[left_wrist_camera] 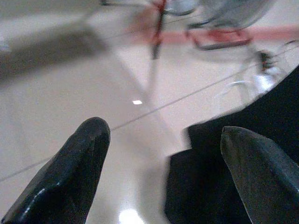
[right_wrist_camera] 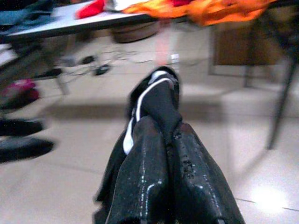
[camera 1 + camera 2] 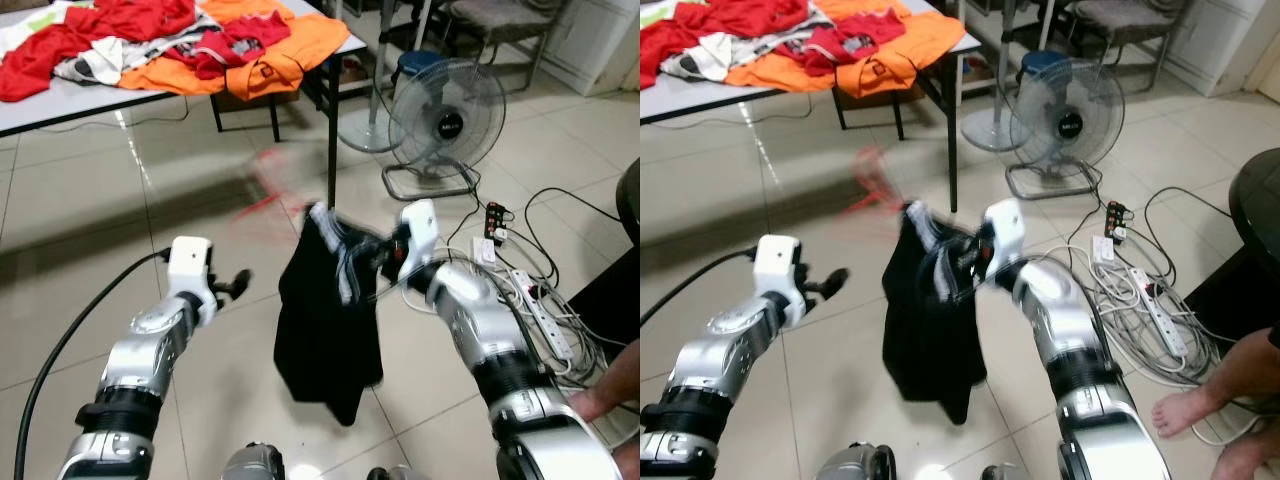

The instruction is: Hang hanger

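Observation:
A black garment with white trim [image 3: 325, 320] hangs in mid-air over the tiled floor. Above its collar shows a blurred red shape [image 3: 265, 188], apparently the hanger. My right gripper [image 3: 385, 255] is shut on the garment's bunched top; in the right wrist view the cloth [image 2: 156, 100] sticks out just past the closed fingers [image 2: 145, 154]. My left gripper [image 3: 240, 283] stands open a short way to the garment's left, holding nothing. The left wrist view shows its two fingertips [image 1: 88, 140] wide apart, with the black cloth [image 1: 210, 186] beyond them.
A table [image 3: 60, 105] piled with red and orange clothes [image 3: 250, 50] stands ahead; one table leg [image 3: 331, 140] is just behind the garment. A floor fan [image 3: 445, 115], power strips and cables [image 3: 530, 300] lie to the right. A person's bare feet [image 3: 1185, 410] are near my right arm.

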Available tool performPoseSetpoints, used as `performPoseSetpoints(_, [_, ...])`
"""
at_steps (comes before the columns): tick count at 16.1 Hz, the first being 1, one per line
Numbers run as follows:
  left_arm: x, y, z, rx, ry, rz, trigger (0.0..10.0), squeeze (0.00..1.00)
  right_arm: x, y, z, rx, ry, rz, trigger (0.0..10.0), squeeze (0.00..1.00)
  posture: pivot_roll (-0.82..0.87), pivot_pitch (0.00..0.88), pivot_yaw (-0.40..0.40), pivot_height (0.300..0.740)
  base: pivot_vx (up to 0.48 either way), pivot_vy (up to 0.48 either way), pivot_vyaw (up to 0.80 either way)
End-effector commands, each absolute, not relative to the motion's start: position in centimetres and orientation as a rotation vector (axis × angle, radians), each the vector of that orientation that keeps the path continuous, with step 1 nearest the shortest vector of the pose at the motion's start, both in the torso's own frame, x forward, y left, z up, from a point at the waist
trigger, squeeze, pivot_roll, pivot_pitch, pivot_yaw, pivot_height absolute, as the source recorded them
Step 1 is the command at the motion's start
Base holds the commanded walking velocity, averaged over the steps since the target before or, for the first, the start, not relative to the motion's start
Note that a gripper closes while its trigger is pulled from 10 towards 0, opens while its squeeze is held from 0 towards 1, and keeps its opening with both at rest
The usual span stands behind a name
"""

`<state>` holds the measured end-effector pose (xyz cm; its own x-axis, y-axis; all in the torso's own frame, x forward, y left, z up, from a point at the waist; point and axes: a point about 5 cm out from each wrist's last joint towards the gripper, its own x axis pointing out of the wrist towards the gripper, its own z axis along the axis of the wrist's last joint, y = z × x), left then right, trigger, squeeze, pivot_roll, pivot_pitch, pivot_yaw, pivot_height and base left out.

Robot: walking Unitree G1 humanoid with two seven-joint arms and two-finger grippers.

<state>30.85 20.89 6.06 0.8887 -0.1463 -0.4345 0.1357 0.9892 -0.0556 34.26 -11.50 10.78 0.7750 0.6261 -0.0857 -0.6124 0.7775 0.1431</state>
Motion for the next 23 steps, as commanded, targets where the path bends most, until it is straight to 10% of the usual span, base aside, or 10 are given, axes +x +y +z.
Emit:
performPoseSetpoints(1, [31.3,21.5,6.3,0.037,0.433,-0.105,10.0,0.00,34.9,-11.7,11.4,0.082,0.092,0.593,0.0,0.00,0.03,0.081,0.011,0.740,0.000,0.000,0.00])
performPoseSetpoints(6, [32.1,24.1,6.9,0.096,0.386,0.029,10.0,0.00,36.0,-12.6,11.6,-0.023,0.062,0.436,0.0,0.00,0.03,0.083,0.011,0.740,0.000,0.000,0.00])
performPoseSetpoints(16, [31.4,19.9,4.9,0.077,0.370,-0.029,10.0,0.00,37.3,-13.8,11.4,-0.157,0.068,-0.030,0.0,0.00,0.05,0.074,0.005,0.740,0.000,0.000,0.00])
performPoseSetpoints(23, [30.6,23.7,4.8,0.196,0.421,-0.117,10.0,0.00,33.6,-10.8,12.7,0.045,0.078,0.972,0.0,0.00,0.05,0.074,-0.003,0.740,0.000,0.000,0.00])
